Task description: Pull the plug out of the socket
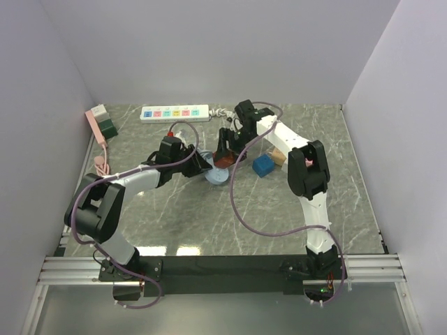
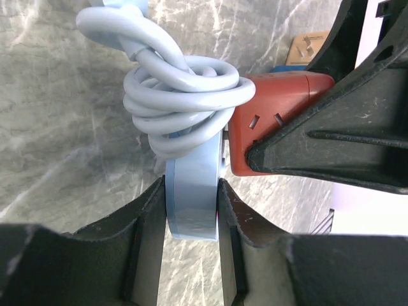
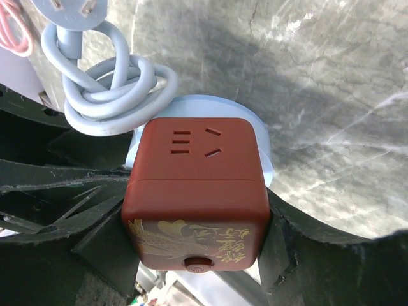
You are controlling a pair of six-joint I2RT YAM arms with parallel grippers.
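Note:
The long white power strip (image 1: 174, 113) with pastel panels lies at the back of the table, away from both grippers. At mid-table my right gripper (image 1: 223, 155) (image 3: 194, 217) is shut on a red cube socket (image 3: 197, 191), which also shows in the top view (image 1: 223, 162). My left gripper (image 1: 206, 166) (image 2: 191, 191) is shut on the rim of a pale blue round disc (image 2: 191, 204) that sits against the cube's back face. A knotted pale blue cord (image 2: 178, 89) hangs from the disc, and its plug (image 3: 64, 9) is free.
A blue block (image 1: 262, 165) and a wooden block (image 1: 279, 157) lie just right of the grippers. A pink and green box (image 1: 101, 122) with a pink cord (image 1: 101, 164) sits by the left wall. Purple cables loop over the table.

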